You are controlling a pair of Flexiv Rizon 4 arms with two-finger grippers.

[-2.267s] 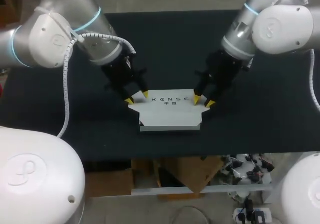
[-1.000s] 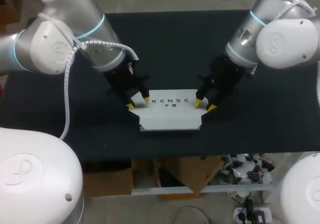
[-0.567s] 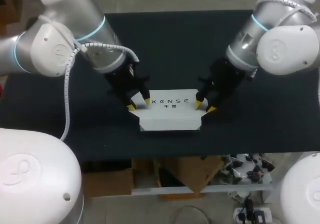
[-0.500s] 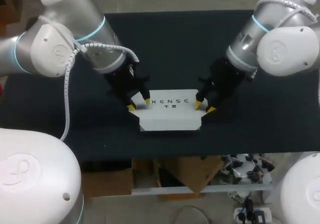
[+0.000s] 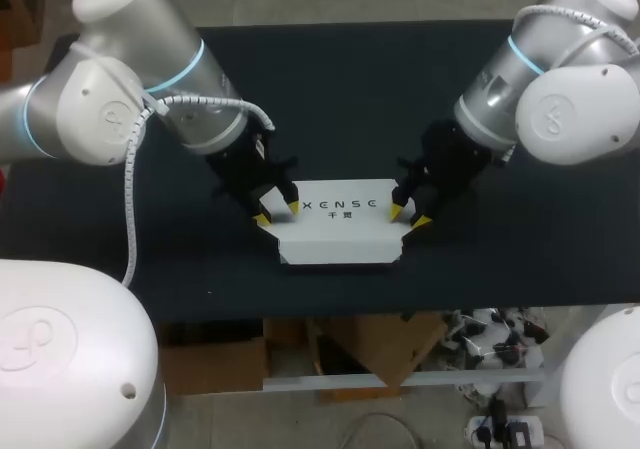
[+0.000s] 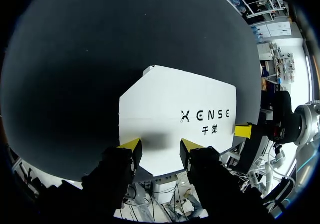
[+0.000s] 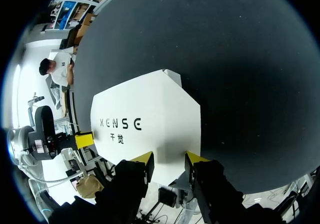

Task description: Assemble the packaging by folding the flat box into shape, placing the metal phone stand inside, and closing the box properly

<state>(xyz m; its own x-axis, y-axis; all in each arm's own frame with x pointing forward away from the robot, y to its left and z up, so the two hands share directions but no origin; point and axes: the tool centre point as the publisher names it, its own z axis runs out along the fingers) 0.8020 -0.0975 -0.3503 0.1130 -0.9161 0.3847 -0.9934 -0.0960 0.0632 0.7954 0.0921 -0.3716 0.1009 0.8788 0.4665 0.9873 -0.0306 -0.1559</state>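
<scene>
One black table (image 5: 350,79) spans the scene, and the white box (image 5: 340,231) lies at its middle, toward the near edge. The left gripper (image 5: 278,211) is at the box's far-left corner and the right gripper (image 5: 408,216) at its far-right corner. Each has its fingers slightly parted, gripping nothing.

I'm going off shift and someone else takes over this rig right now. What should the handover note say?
Grippers: the left end effector is open, tips at the left end of the white box's printed panel. The right end effector is open, tips at the panel's right end. Neither clamps anything.
Things: the box lies low near the middle of the black table, print up, creases and side flaps showing.
Done: both arms are at the box's ends; no finished box shape shows yet.
Left: fold it into shape, put in the metal phone stand (not in any view), close it.
</scene>
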